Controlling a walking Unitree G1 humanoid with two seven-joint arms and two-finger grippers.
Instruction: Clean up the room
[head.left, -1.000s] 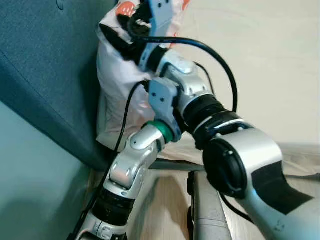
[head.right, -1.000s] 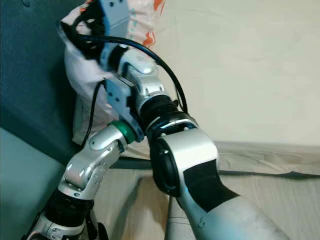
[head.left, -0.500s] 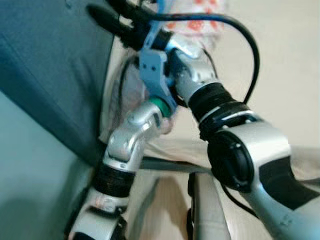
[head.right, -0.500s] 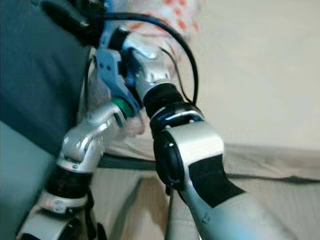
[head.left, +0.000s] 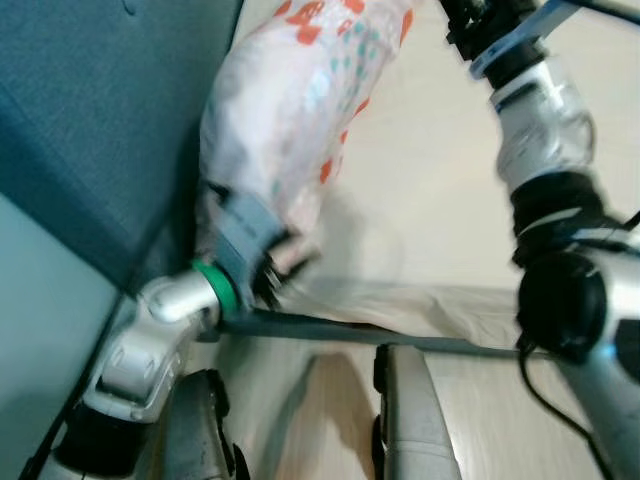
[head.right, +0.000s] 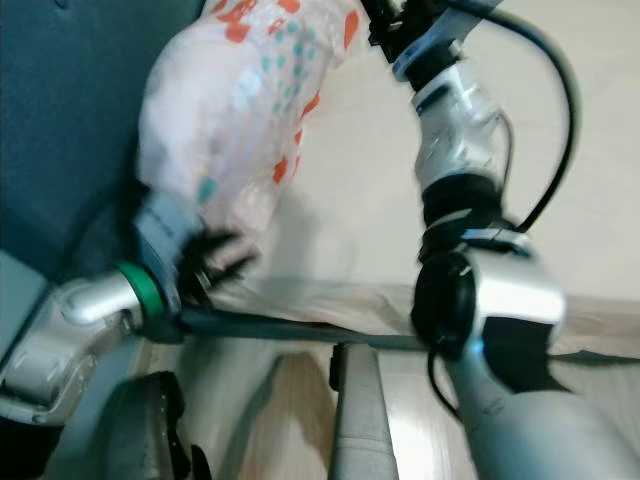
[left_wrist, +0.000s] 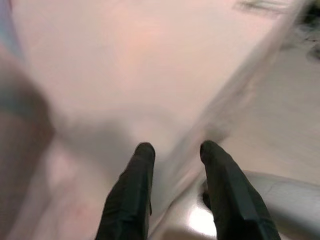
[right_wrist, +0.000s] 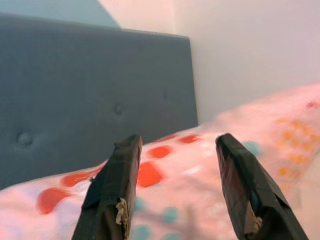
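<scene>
Moved: our right arm is swinging up off the pillow (head.left: 300, 110); left arm now dropping to its lower end.
Right gripper (right_wrist: 180, 190): fingers spread, hovering to the pillow's right, empty.
Left gripper (left_wrist: 175, 155): fingers parted, empty, against pillow's base.
Count: we're seeing one pillow, leaning on the headboard (head.left: 90, 120).
Writing: none legible.

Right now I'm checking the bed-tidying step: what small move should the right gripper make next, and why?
Probably bring the right gripper onto the dotted pillow: its fingers stand open just to the right of it, while the left gripper is already at the pillow's lower end by the headboard.
</scene>
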